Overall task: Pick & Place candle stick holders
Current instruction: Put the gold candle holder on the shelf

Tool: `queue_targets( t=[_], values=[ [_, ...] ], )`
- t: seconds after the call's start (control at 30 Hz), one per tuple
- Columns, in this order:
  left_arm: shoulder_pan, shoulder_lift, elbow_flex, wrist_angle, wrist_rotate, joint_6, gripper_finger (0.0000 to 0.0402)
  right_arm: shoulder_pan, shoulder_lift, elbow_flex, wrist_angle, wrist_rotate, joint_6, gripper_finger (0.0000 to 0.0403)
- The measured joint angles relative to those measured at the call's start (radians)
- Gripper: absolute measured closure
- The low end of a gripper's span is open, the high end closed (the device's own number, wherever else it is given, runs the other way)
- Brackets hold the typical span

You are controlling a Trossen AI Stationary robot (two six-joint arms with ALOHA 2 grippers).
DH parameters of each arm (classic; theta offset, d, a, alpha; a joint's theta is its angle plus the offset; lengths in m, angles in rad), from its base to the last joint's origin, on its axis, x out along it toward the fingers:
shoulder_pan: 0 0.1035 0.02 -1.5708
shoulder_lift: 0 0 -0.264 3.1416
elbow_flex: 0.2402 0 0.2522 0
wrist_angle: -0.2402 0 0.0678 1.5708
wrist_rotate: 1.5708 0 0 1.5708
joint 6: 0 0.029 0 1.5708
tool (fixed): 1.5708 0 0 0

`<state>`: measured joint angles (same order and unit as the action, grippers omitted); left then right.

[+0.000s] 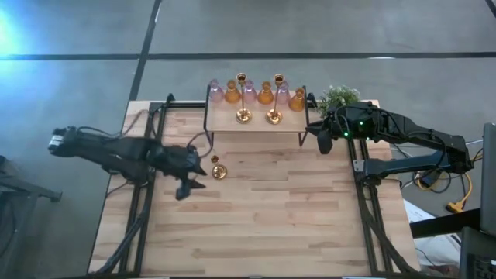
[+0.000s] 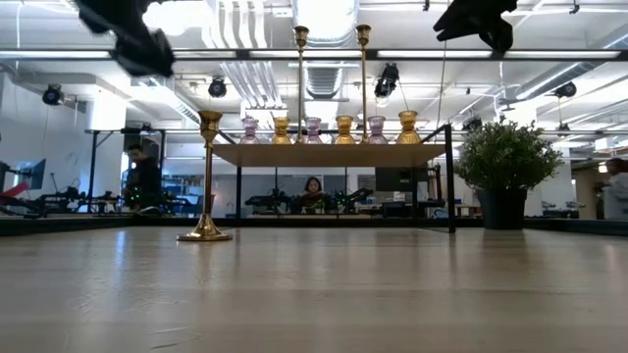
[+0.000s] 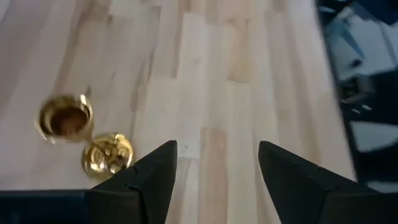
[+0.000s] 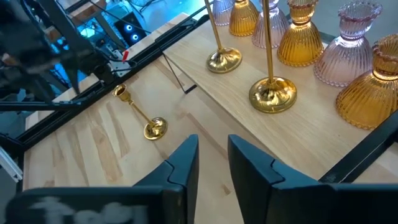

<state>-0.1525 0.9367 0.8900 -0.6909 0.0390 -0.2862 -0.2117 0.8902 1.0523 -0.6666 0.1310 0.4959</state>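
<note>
Candlestick (image 1: 217, 169) near table (image 1: 256, 232) left edge

Left gripper (image 1: 188, 175) agape, empty.

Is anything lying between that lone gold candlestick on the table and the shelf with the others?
No: in the high view, only bare wood separates the lone candlestick from the shelf.

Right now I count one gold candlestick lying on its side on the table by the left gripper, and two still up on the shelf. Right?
Not quite: the gold candlestick on the table stands upright on its round base, as the low view shows. It is by the left gripper, and two more gold candlesticks are up on the shelf.
</note>
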Motion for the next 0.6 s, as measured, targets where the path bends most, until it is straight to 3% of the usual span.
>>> queue_targets(
  t=[0.27,0.6],
  values=[
    [-0.039,-0.001,-0.254,0.186,-0.191,-0.189,0.0172,0.0,0.0,0.0,0.0,0.0,-0.004,0.0323],
    [-0.038,-0.001,-0.465,0.501,-0.427,-0.249,0.0172,0.0,0.0,0.0,0.0,0.002,-0.032,0.0335]
  ],
)
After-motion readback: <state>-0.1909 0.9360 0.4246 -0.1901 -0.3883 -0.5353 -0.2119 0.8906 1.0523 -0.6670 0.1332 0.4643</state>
